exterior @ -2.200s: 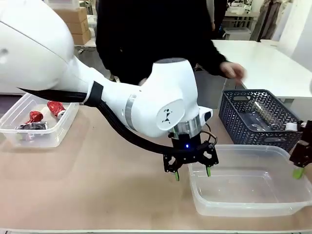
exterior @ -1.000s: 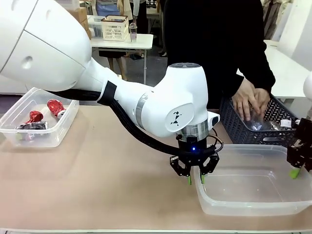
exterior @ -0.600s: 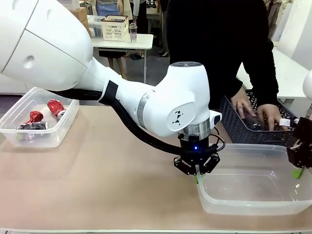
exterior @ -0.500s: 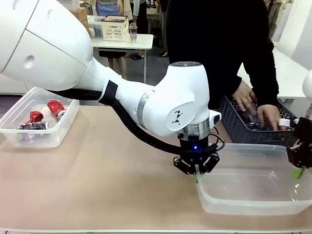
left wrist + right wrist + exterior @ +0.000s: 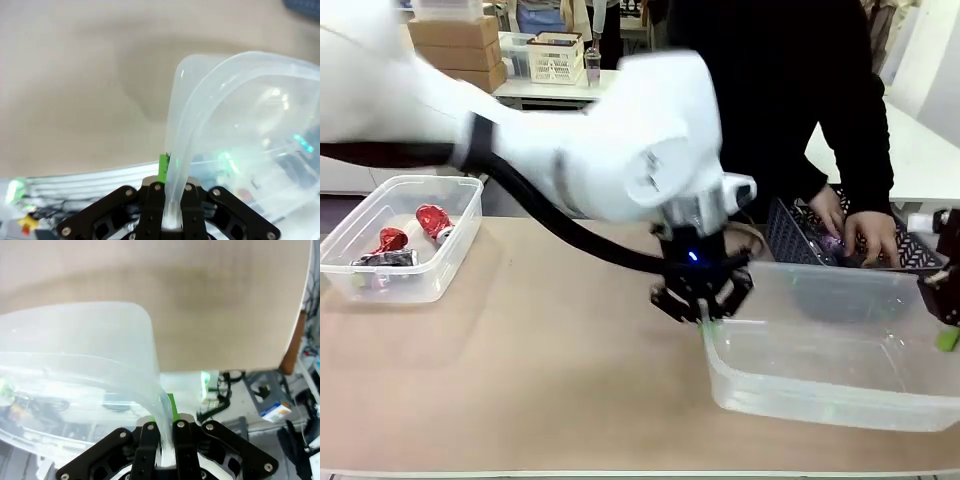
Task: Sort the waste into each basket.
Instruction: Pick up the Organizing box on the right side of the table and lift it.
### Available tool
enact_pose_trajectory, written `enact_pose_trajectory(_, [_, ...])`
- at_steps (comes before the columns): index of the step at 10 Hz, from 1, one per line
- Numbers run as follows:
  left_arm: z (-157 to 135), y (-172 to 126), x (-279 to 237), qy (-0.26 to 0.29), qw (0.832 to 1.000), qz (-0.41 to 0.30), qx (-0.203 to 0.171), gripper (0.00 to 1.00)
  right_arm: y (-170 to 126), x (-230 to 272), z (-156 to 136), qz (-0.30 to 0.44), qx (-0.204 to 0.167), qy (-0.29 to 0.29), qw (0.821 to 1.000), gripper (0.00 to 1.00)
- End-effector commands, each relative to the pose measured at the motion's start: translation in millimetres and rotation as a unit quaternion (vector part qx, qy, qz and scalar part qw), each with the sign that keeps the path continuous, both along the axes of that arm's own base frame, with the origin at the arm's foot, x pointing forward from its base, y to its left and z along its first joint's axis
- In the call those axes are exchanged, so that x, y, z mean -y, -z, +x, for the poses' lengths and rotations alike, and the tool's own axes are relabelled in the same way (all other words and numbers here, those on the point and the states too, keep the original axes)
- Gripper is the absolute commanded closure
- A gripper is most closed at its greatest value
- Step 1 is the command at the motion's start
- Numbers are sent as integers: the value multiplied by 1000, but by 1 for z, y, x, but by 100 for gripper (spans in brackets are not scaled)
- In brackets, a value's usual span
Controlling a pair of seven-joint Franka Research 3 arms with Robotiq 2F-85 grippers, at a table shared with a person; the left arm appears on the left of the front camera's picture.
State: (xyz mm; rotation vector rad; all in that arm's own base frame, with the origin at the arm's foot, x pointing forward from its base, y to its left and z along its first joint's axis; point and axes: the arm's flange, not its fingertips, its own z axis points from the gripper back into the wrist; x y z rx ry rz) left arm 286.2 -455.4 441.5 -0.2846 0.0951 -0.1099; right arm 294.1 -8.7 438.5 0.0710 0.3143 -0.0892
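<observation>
Left hand (image 5: pixel 703 312) clenched on the rolled rim of the empty see-through tub (image 5: pixel 790 392) at one corner, thin plastic pinched between the green pads (image 5: pixel 162 169) and bowed upward out of the grip. Right hand (image 5: pixel 945 318) grasping the same tub's rim at the opposite end, closed just as tightly on the wall. Tub slung between the two hands, tipped, apparently clear of the worktop (image 5: pixel 520 380), with no waste visible inside. Just beyond both hands, dark lattice basket (image 5: pixel 788 232), with a person's hands (image 5: pixel 865 232) reaching into it; contents there too blurred to name. Well away on the left hand's outer side, second clear tub (image 5: pixel 455 190) holding red foil pieces (image 5: pixel 425 222) and a dark piece (image 5: pixel 385 258). Step in hand, by the look of it: two-handed shifting of the empty tub into place, ahead of any bottle sorting; foil apparently sorted already, bottles not yet. Next move calling for both hands travelling together, at one pace and one height, to avoid stretching or buckling the soft wall or losing the rim from a grip. Worth keeping the far rim short of the lattice basket and the person's fingers. Then a flat set-down, base fully on the worktop, before any release.
</observation>
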Motion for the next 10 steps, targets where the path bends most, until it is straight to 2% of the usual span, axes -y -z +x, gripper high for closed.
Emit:
enact_pose_trajectory(1, [7,-63,-113,-28,999,16,36,100,-32,-39,-28,-64,19,-7,998,100])
enact_pose_trajectory(3, [15,-106,-187,-85,995,30,45,100,-63,-84,-4,-25,51,-29,998,100])
enact_pose_trajectory(4, [18,-113,-218,-102,993,46,48,100,-72,-104,11,-7,58,-36,998,100])
enact_pose_trajectory(5, [24,-114,-247,-134,988,56,56,100,-82,-125,23,2,41,-57,998,100])
enact_pose_trajectory(8, [37,-87,-285,-122,990,44,60,100,-103,-151,65,-12,-20,-58,998,100])
enact_pose_trajectory(10, [44,-75,-297,-135,989,24,52,100,-98,-161,98,-35,-45,-50,997,100])
